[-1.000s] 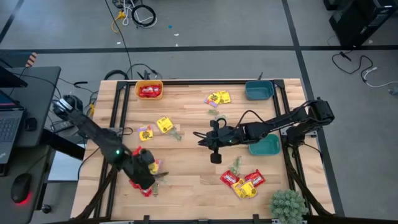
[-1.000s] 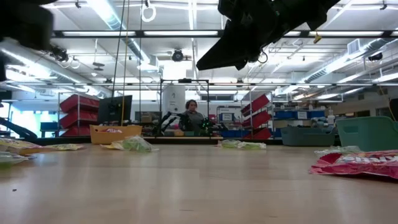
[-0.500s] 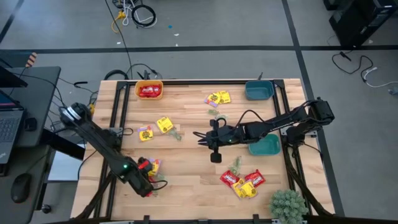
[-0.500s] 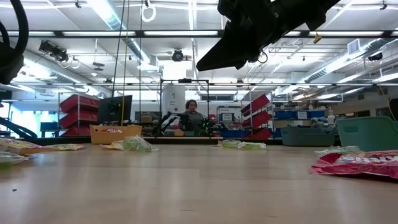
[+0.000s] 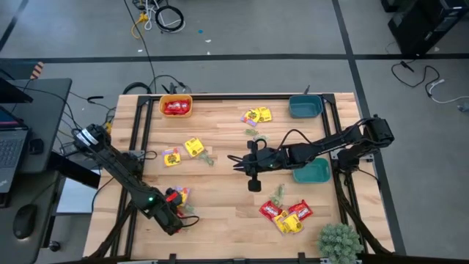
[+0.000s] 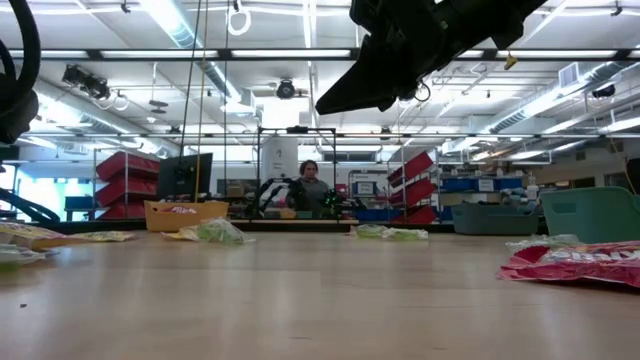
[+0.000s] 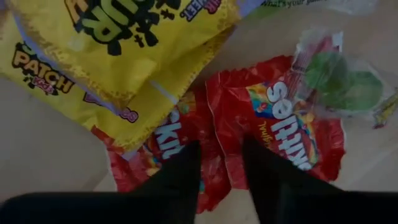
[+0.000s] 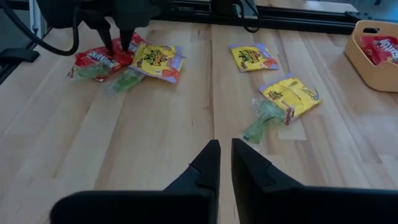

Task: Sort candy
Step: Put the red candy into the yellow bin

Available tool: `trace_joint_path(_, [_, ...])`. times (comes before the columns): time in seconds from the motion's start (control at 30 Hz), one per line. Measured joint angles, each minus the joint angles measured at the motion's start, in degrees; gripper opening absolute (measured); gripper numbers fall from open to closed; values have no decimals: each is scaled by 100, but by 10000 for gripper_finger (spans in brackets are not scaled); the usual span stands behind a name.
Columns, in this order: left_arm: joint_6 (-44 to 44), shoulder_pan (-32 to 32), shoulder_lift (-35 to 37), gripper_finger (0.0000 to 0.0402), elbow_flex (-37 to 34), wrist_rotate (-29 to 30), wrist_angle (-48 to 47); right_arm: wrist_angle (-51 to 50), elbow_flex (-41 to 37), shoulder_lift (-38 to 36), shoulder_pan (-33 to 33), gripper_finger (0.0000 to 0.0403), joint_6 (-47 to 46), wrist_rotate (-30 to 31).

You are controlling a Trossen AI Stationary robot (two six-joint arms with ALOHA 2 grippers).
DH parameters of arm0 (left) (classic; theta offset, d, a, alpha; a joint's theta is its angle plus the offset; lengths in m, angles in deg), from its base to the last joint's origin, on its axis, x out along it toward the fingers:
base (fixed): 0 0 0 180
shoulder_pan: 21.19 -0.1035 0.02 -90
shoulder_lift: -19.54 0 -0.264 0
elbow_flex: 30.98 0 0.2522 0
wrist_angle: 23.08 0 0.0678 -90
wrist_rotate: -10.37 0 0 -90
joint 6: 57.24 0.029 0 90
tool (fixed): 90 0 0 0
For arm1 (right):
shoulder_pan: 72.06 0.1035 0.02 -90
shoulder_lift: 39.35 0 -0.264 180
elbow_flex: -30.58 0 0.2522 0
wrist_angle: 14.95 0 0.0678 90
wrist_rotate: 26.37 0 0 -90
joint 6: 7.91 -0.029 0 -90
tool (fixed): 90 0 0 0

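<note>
A small heap of candy (image 5: 178, 196) lies near the table's front left: two red packets (image 7: 286, 137), two overlapping yellow packets (image 7: 124, 37) lying partly over them and a pale green one (image 7: 339, 84). My left gripper (image 7: 221, 152) points straight down over the red packets (image 8: 99, 59), open, with nothing between its fingers. One finger stands over each red packet, and the line where the two meet runs between them. My right gripper (image 5: 233, 161) hangs shut and empty above the table's middle, well away from any candy. My left gripper comes from above with its fingertips (image 7: 186, 155) right at the two red packets. I cannot tell whether they touch the wrappers. The packets lie flat on the table.
An orange bowl (image 5: 176, 106) holding red candy stands at the far left. One teal bowl (image 5: 305, 107) stands at the far right and another (image 5: 311, 172) at the right edge. More candy lies at the far middle (image 5: 256, 115), left of centre (image 5: 193, 147) and front right (image 5: 286, 214). A plant (image 5: 338, 240) fills the near right corner.
My left gripper has sunk toward the candy heap and shifted a little toward the table's near edge. The candy has stayed where it was.
</note>
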State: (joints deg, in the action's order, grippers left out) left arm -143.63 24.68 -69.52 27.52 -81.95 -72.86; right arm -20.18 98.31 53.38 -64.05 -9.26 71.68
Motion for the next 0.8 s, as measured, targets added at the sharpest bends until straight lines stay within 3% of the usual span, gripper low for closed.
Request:
trace_joint_path(0.1, [233, 0, -7, 36, 87, 20, -38, 2, 0, 0, 0, 25, 0, 0])
trace_joint_path(0.17, [372, 0, -21, 11, 147, 46, -117, 2, 0, 0, 0, 25, 0, 0])
trace_joint_path(0.53, [1186, -245, -34, 1, 902, 696, -1208, -3, 0, 0, -46, 22, 108, 173])
trace_joint_path(0.8, [1659, -406, -26, 8, 997, 610, -996, -57, 0, 0, -74, 32, 94, 173])
